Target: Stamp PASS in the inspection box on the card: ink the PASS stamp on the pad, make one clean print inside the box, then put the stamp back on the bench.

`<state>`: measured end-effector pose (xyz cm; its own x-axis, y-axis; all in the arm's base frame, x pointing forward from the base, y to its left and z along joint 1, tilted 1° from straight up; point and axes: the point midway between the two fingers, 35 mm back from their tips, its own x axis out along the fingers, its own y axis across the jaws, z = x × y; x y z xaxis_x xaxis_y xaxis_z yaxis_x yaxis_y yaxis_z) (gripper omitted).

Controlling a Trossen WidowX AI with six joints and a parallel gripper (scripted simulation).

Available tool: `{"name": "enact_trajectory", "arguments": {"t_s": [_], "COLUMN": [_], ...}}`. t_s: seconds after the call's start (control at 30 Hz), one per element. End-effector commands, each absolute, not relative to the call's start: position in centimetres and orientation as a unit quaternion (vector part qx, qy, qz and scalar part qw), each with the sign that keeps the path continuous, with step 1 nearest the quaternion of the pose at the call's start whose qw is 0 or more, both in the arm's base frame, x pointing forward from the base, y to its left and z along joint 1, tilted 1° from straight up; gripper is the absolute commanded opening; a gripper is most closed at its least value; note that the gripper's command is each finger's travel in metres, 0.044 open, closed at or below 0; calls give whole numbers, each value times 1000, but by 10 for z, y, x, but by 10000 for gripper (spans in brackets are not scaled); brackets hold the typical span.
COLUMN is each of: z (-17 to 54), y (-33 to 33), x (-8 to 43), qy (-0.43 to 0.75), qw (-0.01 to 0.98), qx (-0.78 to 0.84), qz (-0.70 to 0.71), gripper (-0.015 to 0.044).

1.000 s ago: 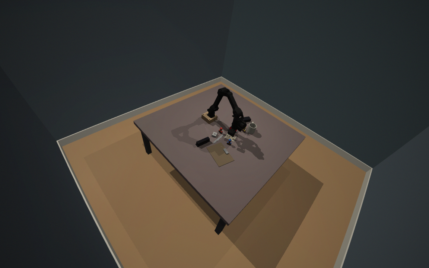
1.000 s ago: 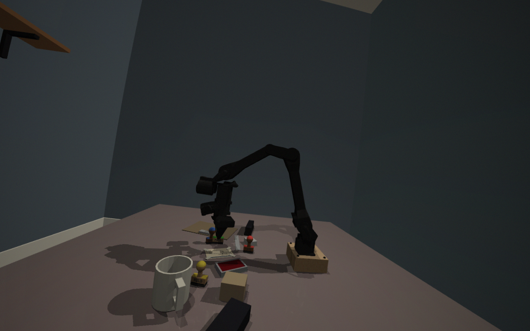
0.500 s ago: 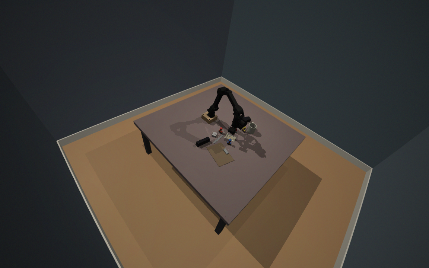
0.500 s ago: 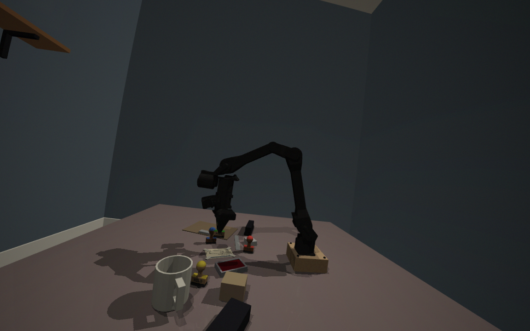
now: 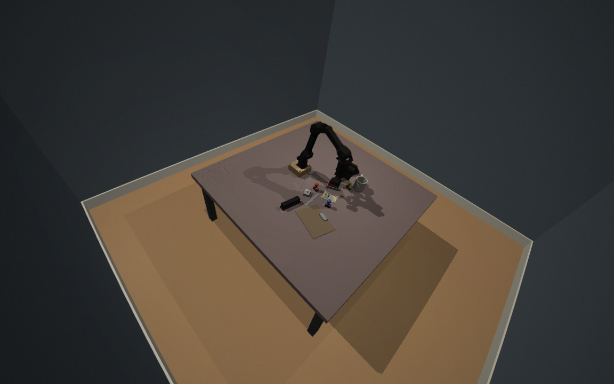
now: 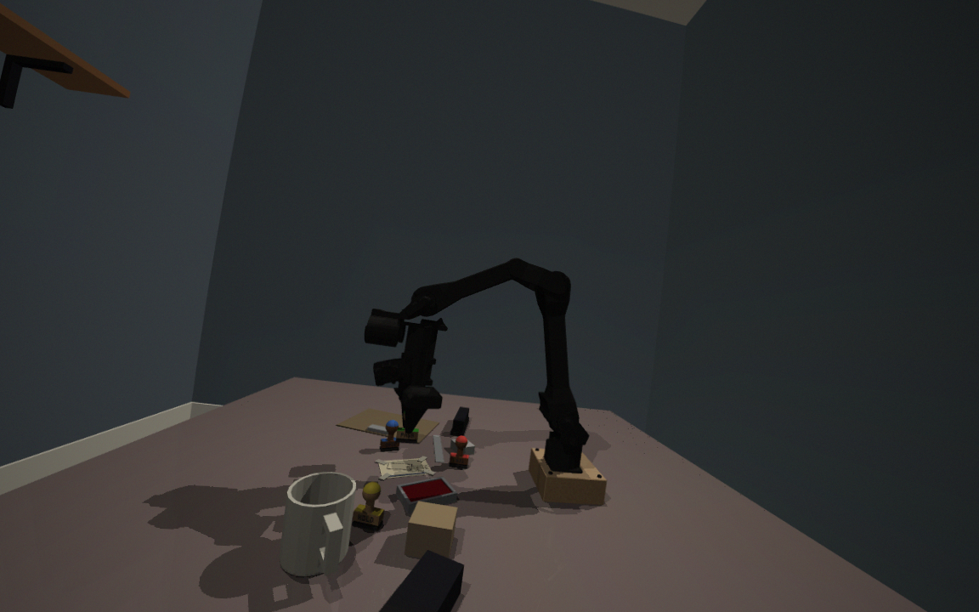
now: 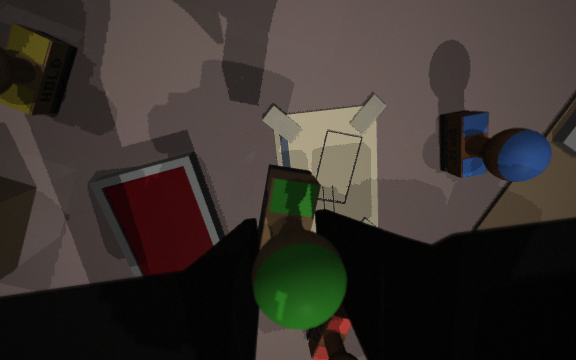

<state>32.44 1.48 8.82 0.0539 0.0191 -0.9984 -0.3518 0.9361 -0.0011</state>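
Dim room, overhead light, hard-edged shadows across the tabletop (jagged ones, in the wrist view).
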Motion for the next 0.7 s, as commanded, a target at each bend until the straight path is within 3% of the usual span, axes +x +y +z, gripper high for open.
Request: {"name": "enact_trajectory", "arguments": {"t_s": [0.0, 0.67], "z": [88, 87], "y": [35, 120], "x": [313, 246], "qy": [678, 680], "qw": [713, 712], "qx": [-121, -117], "qz": [130, 133], "gripper": [0, 0]}}
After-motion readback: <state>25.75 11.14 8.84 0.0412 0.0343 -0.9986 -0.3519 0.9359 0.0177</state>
